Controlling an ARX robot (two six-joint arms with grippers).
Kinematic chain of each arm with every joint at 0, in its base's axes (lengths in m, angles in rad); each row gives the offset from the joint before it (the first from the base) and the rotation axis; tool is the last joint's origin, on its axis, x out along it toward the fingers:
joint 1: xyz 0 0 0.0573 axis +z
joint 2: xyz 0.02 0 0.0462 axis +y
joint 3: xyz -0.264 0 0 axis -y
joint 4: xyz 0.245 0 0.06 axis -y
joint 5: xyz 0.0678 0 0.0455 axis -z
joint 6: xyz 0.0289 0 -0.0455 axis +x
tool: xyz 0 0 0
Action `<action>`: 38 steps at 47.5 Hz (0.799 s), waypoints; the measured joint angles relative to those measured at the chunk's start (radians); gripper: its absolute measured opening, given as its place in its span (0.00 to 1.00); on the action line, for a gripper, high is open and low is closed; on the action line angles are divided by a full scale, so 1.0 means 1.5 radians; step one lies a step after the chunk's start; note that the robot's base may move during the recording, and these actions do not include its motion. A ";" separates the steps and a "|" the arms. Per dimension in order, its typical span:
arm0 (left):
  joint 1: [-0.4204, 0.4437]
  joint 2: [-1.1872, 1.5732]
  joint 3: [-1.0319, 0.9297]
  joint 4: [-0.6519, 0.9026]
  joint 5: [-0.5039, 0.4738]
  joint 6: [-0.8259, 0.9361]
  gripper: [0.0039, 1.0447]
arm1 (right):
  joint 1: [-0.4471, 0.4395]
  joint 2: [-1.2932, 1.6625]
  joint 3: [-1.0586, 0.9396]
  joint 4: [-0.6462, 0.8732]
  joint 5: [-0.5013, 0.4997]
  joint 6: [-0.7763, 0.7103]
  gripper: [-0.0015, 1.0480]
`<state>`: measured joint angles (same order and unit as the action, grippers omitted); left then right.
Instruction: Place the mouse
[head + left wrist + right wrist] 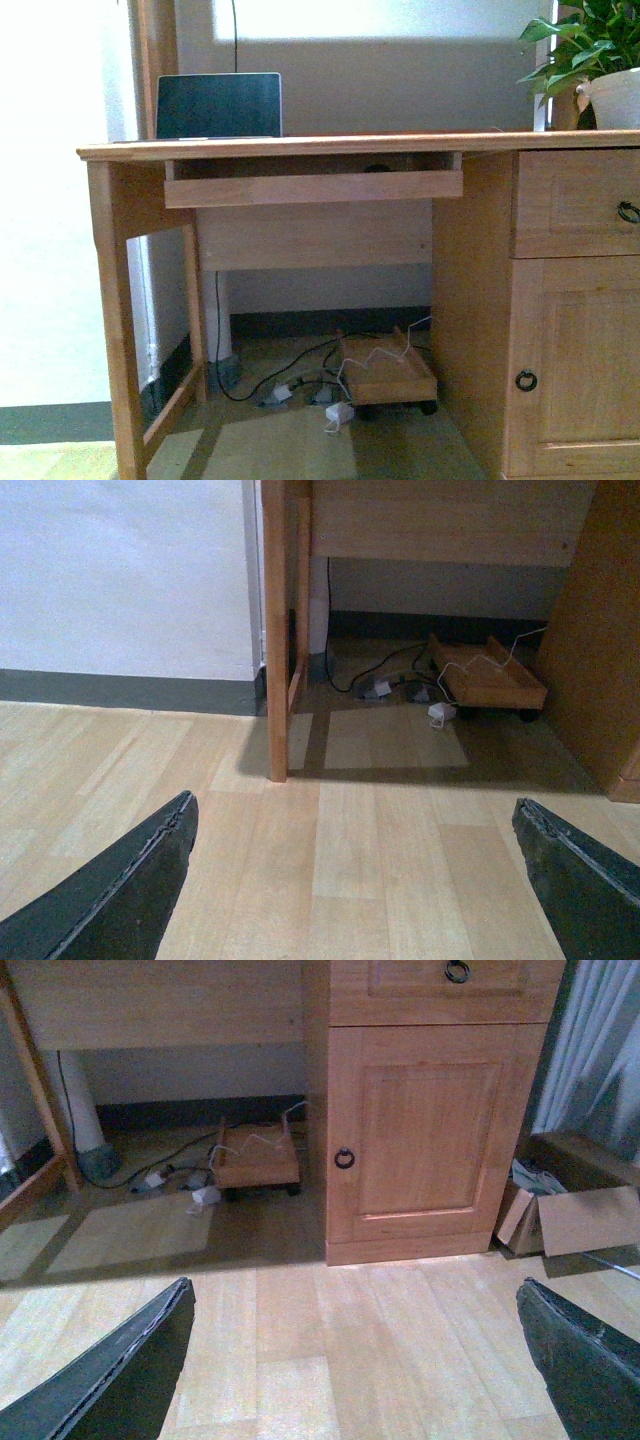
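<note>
A small dark domed shape [377,167] peeks over the front lip of the pulled-out keyboard tray [313,188] under the desk top; it looks like the mouse, mostly hidden. A laptop [219,105] stands open on the wooden desk [300,146]. Neither gripper shows in the front view. My left gripper [355,880] is open and empty, low over the wood floor before the desk's left leg [275,630]. My right gripper [355,1360] is open and empty over the floor in front of the cabinet door [430,1130].
A potted plant [590,60] stands on the desk's right end above a drawer [578,203]. Under the desk are a small wheeled wooden trolley [386,375], cables and adapters [338,412]. An open cardboard box [570,1215] lies right of the cabinet.
</note>
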<state>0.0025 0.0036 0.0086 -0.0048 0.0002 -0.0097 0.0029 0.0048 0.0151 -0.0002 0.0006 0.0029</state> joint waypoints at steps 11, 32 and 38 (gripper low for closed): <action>0.000 0.000 0.000 0.000 0.000 0.000 0.93 | 0.000 0.000 0.000 0.000 0.000 0.000 0.93; 0.000 0.000 0.000 0.000 0.000 0.000 0.93 | 0.000 0.000 0.000 0.000 0.000 0.000 0.93; 0.000 0.000 0.000 0.000 0.000 0.000 0.93 | 0.000 0.000 0.000 0.000 0.000 0.000 0.93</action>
<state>0.0025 0.0036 0.0086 -0.0048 0.0002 -0.0097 0.0025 0.0048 0.0154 -0.0002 0.0010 0.0029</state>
